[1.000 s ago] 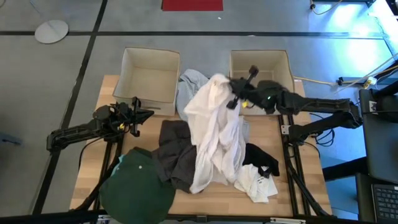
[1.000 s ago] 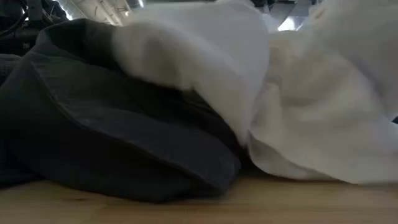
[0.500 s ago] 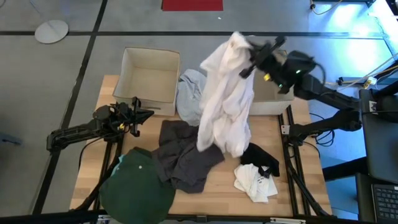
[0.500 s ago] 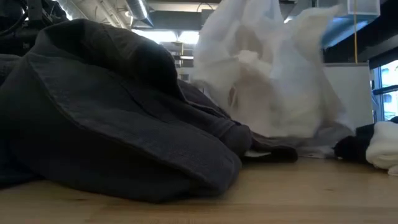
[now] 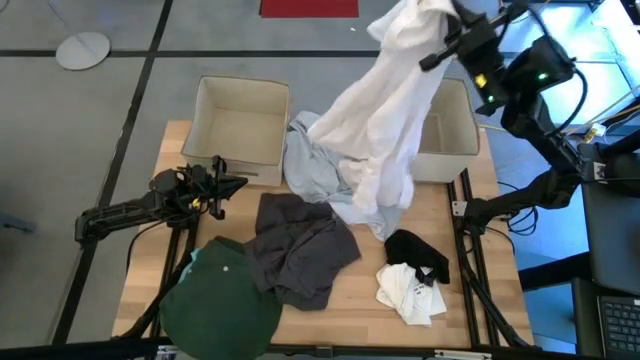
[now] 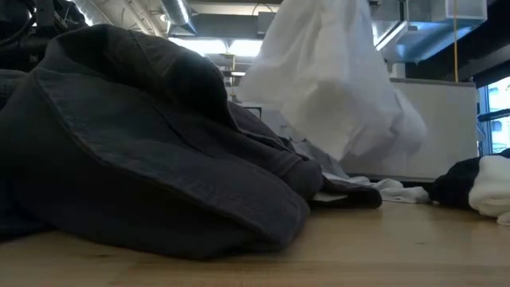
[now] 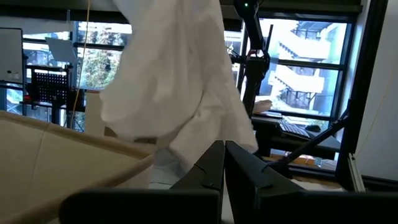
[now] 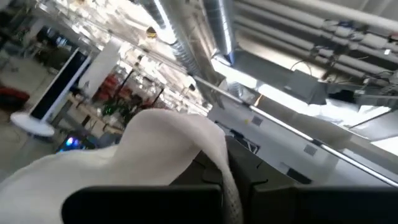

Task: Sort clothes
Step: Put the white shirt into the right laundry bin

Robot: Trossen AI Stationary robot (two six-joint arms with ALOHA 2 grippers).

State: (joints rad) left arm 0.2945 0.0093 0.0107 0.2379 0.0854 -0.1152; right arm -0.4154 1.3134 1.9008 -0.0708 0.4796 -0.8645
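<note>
My right gripper (image 5: 437,40) is high above the far right of the table, shut on a large white garment (image 5: 385,120) that hangs beneath it in front of the right beige box (image 5: 452,150). The low view shows the white garment (image 6: 335,88) hanging in the air. On the table lie a pale grey-blue garment (image 5: 308,165), a dark grey one (image 5: 300,245), a dark green one (image 5: 220,305), a black one (image 5: 415,250) and a small white one (image 5: 410,295). My left gripper (image 5: 228,185) waits shut at the table's left, touching nothing. My right gripper pinches a bunched fold at the white garment's upper end (image 8: 186,134), and cloth drapes over the fingers. How many layers it has cannot be told. The garment hangs long and slack below the fingers, its lower end (image 6: 382,147) clear of the table.
A second beige box (image 5: 240,120) stands at the far left of the table. The dark grey garment (image 6: 143,151) fills the near part of the low view. The dark green garment hangs over the table's near left edge.
My right gripper has risen a long way, moved toward the table's far right corner and tipped upward, staying shut. The white garment has been pulled up off the dark grey garment and the table's middle, and now hangs clear by the right box.
</note>
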